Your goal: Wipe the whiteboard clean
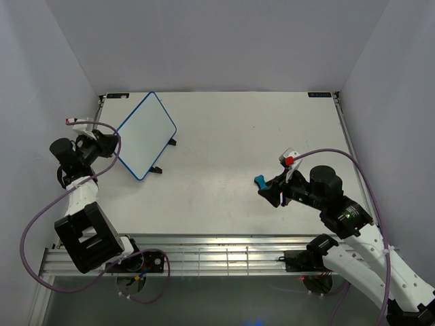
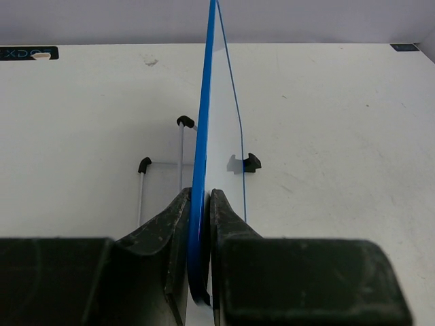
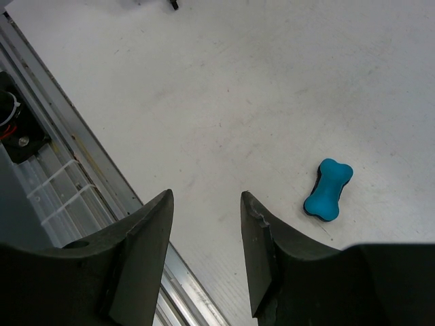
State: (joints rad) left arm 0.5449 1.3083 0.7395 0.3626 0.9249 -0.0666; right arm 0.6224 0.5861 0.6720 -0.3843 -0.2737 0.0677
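Note:
The whiteboard [image 1: 145, 134], white with a blue rim, stands tilted on a wire stand at the back left; its face looks blank. My left gripper [image 1: 114, 144] is shut on the board's blue edge [image 2: 200, 224], seen edge-on in the left wrist view. The small blue bone-shaped eraser [image 1: 259, 181] lies on the table right of centre and shows in the right wrist view [image 3: 328, 189]. My right gripper [image 1: 270, 193] is open and empty, just near-side of the eraser, its jaws apart over bare table beside it.
The wire stand's black feet [image 1: 158, 170] rest on the table under the board. A metal rail [image 1: 217, 255] runs along the table's near edge. White walls enclose the table on three sides.

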